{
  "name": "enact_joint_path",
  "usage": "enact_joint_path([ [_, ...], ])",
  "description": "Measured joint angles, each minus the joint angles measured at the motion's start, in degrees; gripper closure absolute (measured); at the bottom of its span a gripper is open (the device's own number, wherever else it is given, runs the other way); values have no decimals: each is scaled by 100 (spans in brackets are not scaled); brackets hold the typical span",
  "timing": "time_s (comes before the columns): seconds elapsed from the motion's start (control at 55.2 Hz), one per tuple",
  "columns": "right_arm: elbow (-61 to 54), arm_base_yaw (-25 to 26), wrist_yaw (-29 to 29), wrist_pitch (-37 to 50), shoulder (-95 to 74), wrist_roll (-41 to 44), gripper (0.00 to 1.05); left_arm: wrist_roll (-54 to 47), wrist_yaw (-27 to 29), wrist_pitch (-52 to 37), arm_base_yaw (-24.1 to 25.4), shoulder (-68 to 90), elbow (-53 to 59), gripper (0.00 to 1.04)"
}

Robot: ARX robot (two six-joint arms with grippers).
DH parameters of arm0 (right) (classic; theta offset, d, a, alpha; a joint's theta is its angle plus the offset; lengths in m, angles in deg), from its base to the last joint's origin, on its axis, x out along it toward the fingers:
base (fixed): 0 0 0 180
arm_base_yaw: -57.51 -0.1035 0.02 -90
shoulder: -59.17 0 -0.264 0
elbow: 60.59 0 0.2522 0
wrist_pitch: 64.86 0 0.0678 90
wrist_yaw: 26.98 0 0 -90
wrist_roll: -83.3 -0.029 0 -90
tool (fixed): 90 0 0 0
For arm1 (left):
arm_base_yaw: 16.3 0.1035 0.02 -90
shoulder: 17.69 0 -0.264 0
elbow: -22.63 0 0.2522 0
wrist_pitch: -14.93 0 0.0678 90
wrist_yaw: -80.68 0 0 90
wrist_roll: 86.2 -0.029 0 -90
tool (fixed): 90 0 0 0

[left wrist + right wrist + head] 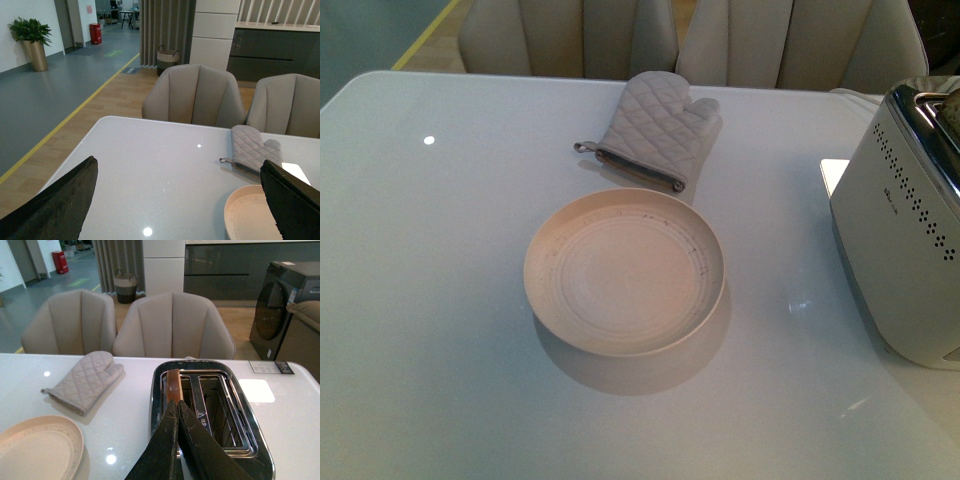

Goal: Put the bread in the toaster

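The white toaster [900,220] stands on the table's right part, its chrome slotted top [212,410] seen from above in the right wrist view. The bread [173,384] stands on edge in the slot nearer the plate, only its brown crust showing; a sliver of the bread [951,108] also peeks from the top in the front view. My right gripper [177,404] is shut just above the crust's near end, its tips together with nothing between them. Over the table's left part my left gripper [179,162] hangs open and empty. Neither arm appears in the front view.
An empty cream plate [625,272] sits mid-table, with a grey quilted oven mitt [655,130] behind it. Beige chairs [570,35] line the far edge. The toaster stands well in from the table's right edge.
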Motion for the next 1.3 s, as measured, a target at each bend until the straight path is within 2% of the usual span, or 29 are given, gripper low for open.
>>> enact_joint_path([
  [0.634, -140, 0, 4, -1054, 1344, 0, 103, 0, 0, 0, 0, 0, 0, 7],
  [0.725, -138, 0, 4, -1998, 2144, -2, 103, 0, 0, 0, 0, 0, 0, 7],
  [0.906, -138, 0, 4, -2065, 2328, 0, 103, 0, 0, 0, 0, 0, 0, 7],
  [1.304, -138, 0, 4, -2065, 2334, 2, 35, 0, 0, 0, 0, 0, 0, 7],
])
